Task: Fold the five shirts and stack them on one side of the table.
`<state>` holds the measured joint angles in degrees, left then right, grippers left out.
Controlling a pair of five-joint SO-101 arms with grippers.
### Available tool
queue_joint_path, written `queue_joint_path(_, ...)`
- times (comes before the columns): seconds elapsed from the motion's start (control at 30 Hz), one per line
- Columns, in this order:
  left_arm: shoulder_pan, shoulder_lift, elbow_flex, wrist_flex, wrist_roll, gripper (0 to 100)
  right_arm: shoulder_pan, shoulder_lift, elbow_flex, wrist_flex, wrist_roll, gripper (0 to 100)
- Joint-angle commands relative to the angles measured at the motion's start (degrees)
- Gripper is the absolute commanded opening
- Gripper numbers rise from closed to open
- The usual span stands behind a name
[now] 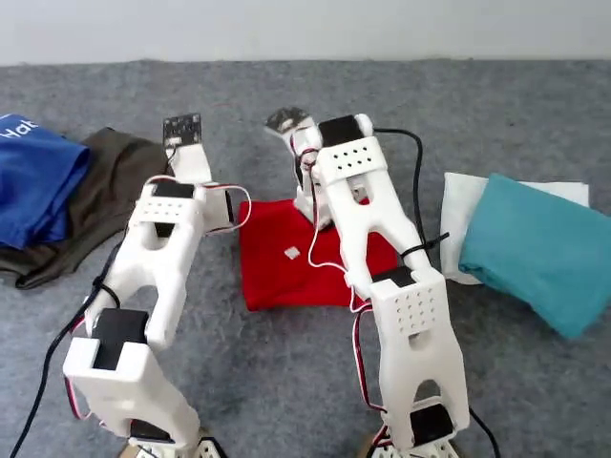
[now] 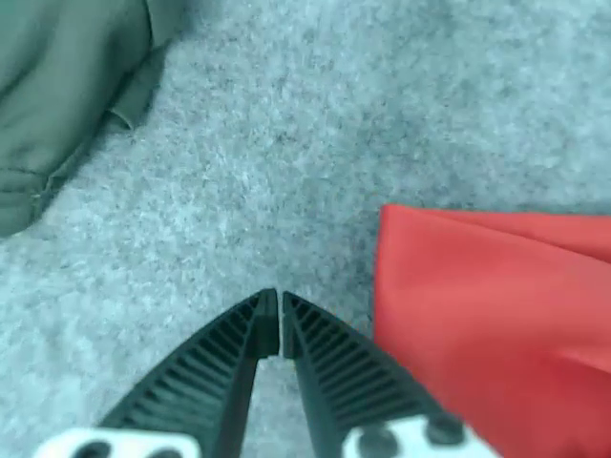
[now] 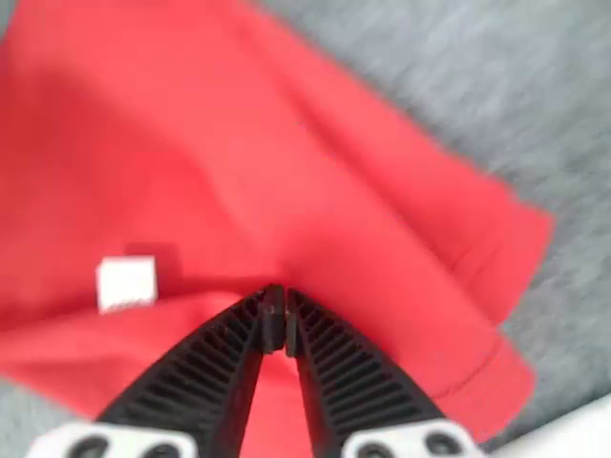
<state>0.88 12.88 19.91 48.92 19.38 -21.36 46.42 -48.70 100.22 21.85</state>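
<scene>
One limp, light red cloth shirt lies folded mid grey felt surface, clenched left pincer just beside it, clenched right pincer over it; probably best pinched at an edge fold.

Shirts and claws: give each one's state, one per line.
Red shirt: folded flat, centre.
Olive shirt: crumpled, unfolded.
Blue shirt: bunched, overlapping Olive shirt.
White shirt: flat, underneath.
Teal shirt: folded, atop White shirt.
Left claw: shut, empty.
Right claw: shut, over Red shirt.
</scene>
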Motion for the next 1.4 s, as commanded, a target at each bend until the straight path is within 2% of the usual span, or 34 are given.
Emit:
queue_joint_path(0.0, 0.0, -3.52, 1.89, -4.31, -0.53, 1, 2.95, -1.89, 1.49, 2.95, 2.2, 0.8)
queue_joint_path(0.1, -0.26, -3.6, 2.42, -4.84, -0.62, 1, 5.14, -6.9, 9.05, 2.86, 2.64, 0.8)
queue_joint_path(0.23, -0.26, -3.6, 2.68, -4.75, -0.7, 1, 8.31, -15.78, 22.77, 2.59, 6.86, 0.8)
queue_joint_path(0.37, -0.26, -3.6, 2.68, -4.84, -0.7, 1, 14.46, -22.2, 34.9, -0.57, 10.37, 0.8)
queue_joint_path(0.47, -0.26, -3.6, 2.68, -4.75, -0.7, 1, 18.24, -26.15, 37.98, -2.07, 12.04, 0.8)
queue_joint_path(0.67, -0.35, -3.52, 2.77, -4.66, -0.7, 1, 16.84, -36.88, 36.92, 2.42, 15.21, 0.8)
queue_joint_path(0.77, -0.35, -3.52, 2.77, -4.66, -0.7, 1, 12.26, -39.78, 34.9, 1.19, 15.03, 0.9)
queue_joint_path(0.9, -0.35, -3.52, 2.77, -4.66, -0.7, 1, 7.25, -35.65, 33.76, -6.11, 10.55, 0.9)
queue_joint_path(1.13, -0.26, -3.52, 2.77, -4.84, -0.7, 1, 11.12, -19.47, 28.75, -30.02, 8.79, 0.9)
queue_joint_path(1.37, -0.26, -3.52, 2.86, -4.84, -0.79, 1, 12.18, -8.57, 11.43, -35.56, 8.97, 0.9)
